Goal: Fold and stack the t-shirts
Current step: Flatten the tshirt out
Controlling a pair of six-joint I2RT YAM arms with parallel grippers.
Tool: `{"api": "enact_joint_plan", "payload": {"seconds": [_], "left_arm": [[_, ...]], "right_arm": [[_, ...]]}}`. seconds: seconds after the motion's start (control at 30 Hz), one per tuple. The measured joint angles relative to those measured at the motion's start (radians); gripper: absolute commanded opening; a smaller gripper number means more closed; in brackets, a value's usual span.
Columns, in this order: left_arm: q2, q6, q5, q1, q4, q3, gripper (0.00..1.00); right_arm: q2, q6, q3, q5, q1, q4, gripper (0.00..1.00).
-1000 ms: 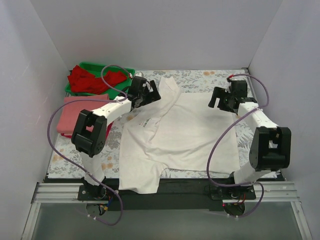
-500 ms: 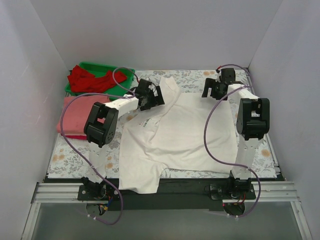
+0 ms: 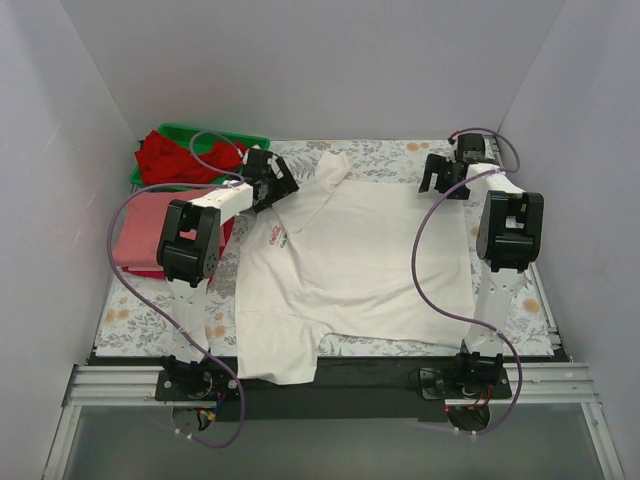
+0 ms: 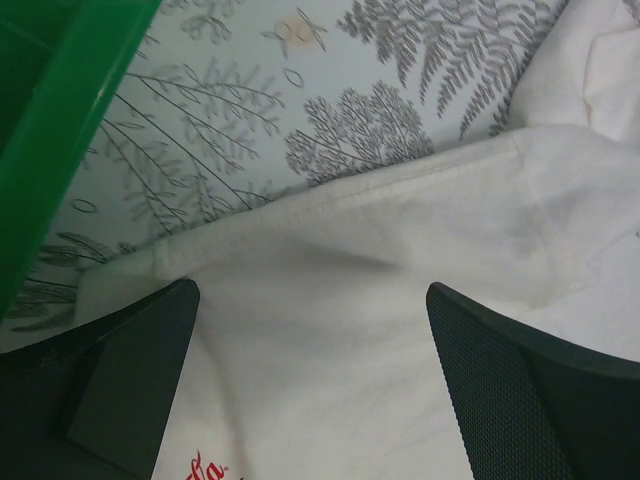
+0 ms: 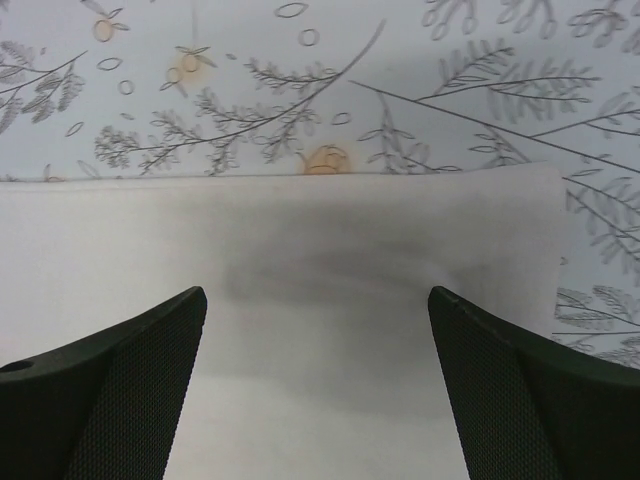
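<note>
A cream-white t-shirt [image 3: 360, 260] with a small red print lies spread on the patterned table. My left gripper [image 3: 268, 186] is open just above the shirt's far left edge, its hem [image 4: 330, 200] and a bit of red print below the jaws. My right gripper [image 3: 440, 178] is open above the shirt's far right corner [image 5: 520, 200]. Neither holds cloth. A folded salmon-pink t-shirt [image 3: 140, 230] lies at the left. Crimson and red t-shirts [image 3: 170, 160] sit piled in the green tray [image 3: 245, 142].
The green tray's wall [image 4: 50, 150] stands close to the left of my left gripper. The fern-patterned table cover [image 3: 400, 155] shows beyond the shirt. White walls enclose the back and sides. The shirt's near sleeve [image 3: 280, 355] hangs over the table's front edge.
My left gripper has moved left and back, towards the tray, and the shirt's left part shifted with it. My right gripper moved back, at the far right corner.
</note>
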Motion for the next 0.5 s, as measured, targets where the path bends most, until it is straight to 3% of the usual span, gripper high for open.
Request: {"api": "enact_joint_plan", "payload": {"seconds": [0.3,0.5], "left_arm": [[-0.013,-0.024,-0.074,0.037,0.009,-0.024,0.98],[-0.030,-0.020,-0.047,0.036,0.008,-0.043,0.98]], "right_arm": [[0.000,-0.006,0.000,0.014,-0.141,-0.005,0.98],[-0.013,-0.007,-0.016,0.032,-0.164,-0.010,0.98]]}}
